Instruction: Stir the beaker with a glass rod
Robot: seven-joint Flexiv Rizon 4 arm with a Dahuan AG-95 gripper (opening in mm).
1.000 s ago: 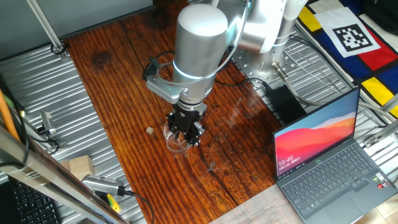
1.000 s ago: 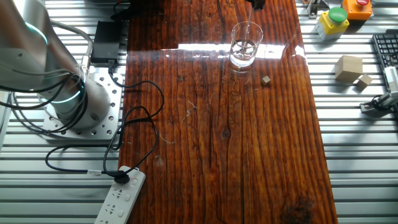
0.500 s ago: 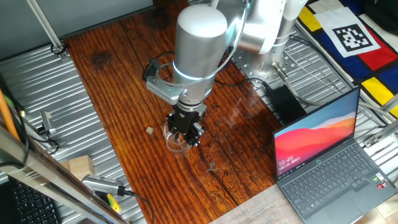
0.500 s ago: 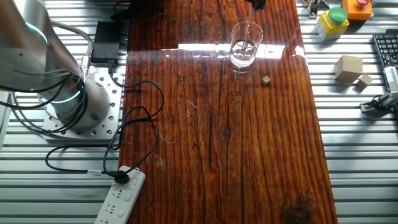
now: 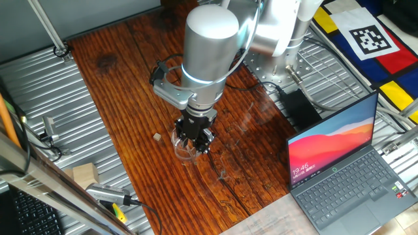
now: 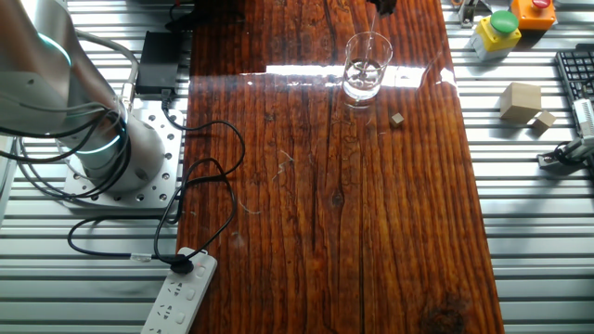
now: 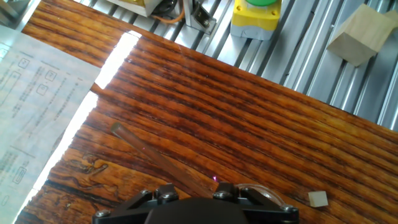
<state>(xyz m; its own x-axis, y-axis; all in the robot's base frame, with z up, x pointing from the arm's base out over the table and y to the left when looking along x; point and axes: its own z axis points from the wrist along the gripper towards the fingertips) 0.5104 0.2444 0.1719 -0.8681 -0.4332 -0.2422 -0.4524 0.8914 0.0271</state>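
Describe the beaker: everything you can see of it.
The beaker is a small clear glass cylinder with a round open rim, standing upright on the dark wooden table. The gripper sits directly above it, and the glass rod, faint, reaches down toward its mouth. A small tan cube lies apart, beside it.

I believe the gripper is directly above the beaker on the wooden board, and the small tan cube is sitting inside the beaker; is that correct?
Not quite. The gripper is above the beaker on the wooden board, but the small tan cube lies on the board beside the beaker, apart from it, not inside. The other fixed view shows the gap clearly.
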